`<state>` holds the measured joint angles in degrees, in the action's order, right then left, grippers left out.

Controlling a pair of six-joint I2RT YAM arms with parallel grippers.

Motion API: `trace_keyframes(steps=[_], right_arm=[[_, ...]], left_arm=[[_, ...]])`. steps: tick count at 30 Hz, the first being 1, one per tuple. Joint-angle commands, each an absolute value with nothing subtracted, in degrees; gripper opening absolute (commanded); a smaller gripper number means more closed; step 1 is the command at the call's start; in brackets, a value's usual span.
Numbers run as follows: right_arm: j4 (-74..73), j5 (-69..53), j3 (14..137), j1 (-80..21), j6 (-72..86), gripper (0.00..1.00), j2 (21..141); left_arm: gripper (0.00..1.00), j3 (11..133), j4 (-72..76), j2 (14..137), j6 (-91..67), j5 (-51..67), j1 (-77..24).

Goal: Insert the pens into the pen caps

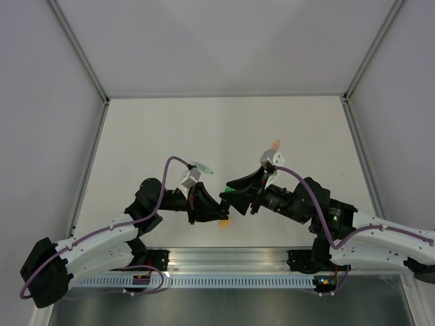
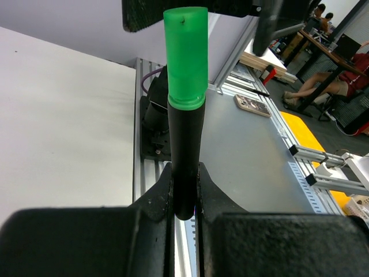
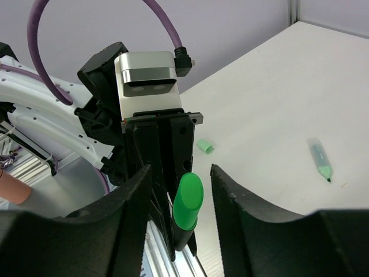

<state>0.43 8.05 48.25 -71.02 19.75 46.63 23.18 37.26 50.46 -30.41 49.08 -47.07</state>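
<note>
My left gripper (image 2: 184,173) is shut on the lower body of a black pen (image 2: 185,144), which stands upright with a bright green cap (image 2: 185,57) seated on its top. In the right wrist view that green cap (image 3: 188,199) sits between the fingers of my right gripper (image 3: 181,173), which is open with a gap on both sides. From above, the two grippers meet at the table's near middle (image 1: 230,193). A pale green pen (image 3: 320,160) and a pale green cap (image 3: 204,146) lie on the white table. An orange cap (image 1: 224,222) lies near the front edge.
An orange-pink pen (image 1: 275,145) shows beside the right wrist camera. The aluminium rail (image 1: 231,261) runs along the near edge by the arm bases. Grey walls close the table (image 1: 170,129) on three sides.
</note>
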Motion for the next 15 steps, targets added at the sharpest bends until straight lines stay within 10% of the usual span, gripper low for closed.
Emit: trace_keyframes(steps=[1,9,15], right_arm=[[2.3,9.1,47.8,-71.3,20.3,0.49,46.9],[4.6,4.3,46.0,-71.3,20.9,0.01,47.3],[3.4,0.6,43.9,-71.3,20.5,0.0,45.4]], left_arm=[[0.02,23.0,40.9,49.4,-29.4,49.8,-47.5],[0.02,21.8,48.0,48.4,-34.2,51.5,-47.4],[0.02,22.4,52.6,46.9,-40.7,51.8,-47.4]])
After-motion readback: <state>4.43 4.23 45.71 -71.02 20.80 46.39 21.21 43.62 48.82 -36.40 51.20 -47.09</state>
